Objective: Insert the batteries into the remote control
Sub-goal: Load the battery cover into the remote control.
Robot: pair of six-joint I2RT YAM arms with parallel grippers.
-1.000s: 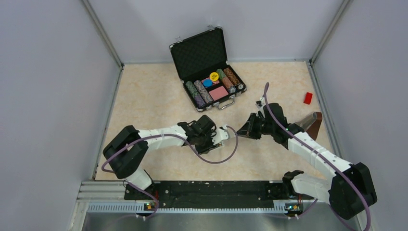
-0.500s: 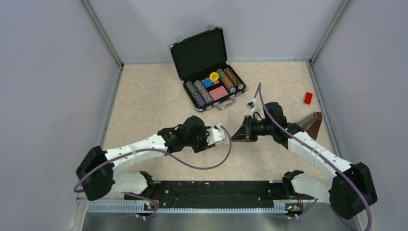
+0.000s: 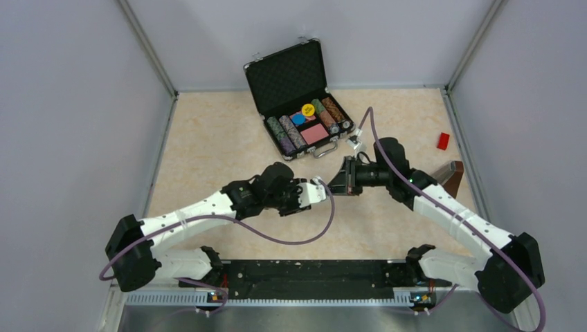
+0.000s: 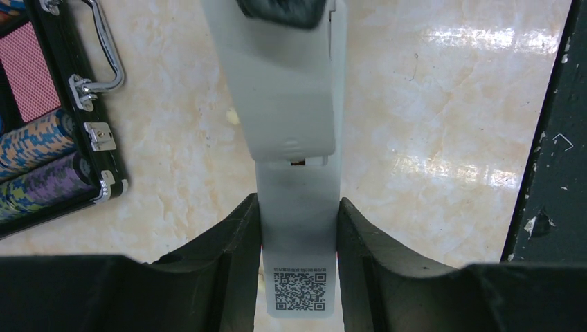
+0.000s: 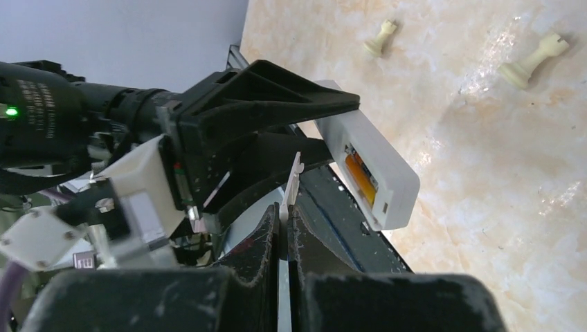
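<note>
The remote control (image 4: 297,228) is a slim white bar with a QR label, clamped between my left gripper's (image 4: 297,204) fingers. It also shows in the right wrist view (image 5: 374,176), where its open slot holds the copper-orange battery (image 5: 360,176). I cannot make out the blackish battery. My right gripper (image 5: 285,214) is shut on a thin white cover plate (image 5: 292,183), seen edge-on beside the remote's free end. In the left wrist view this plate (image 4: 284,90) overlaps the remote's far part. In the top view the right gripper (image 3: 342,181) faces the left gripper (image 3: 304,196).
An open black chip case (image 3: 301,104) with stacked chips stands behind the grippers, its corner in the left wrist view (image 4: 41,159). Two cream rooks (image 5: 381,38) lie on the table. A red block (image 3: 443,141) and a brown box (image 3: 450,178) sit at the right. A black base rail (image 3: 297,273) runs along the near edge.
My right gripper has moved left and up, nearing the remote's end with the plate. My left arm's elbow swung left while its gripper raised the remote.
</note>
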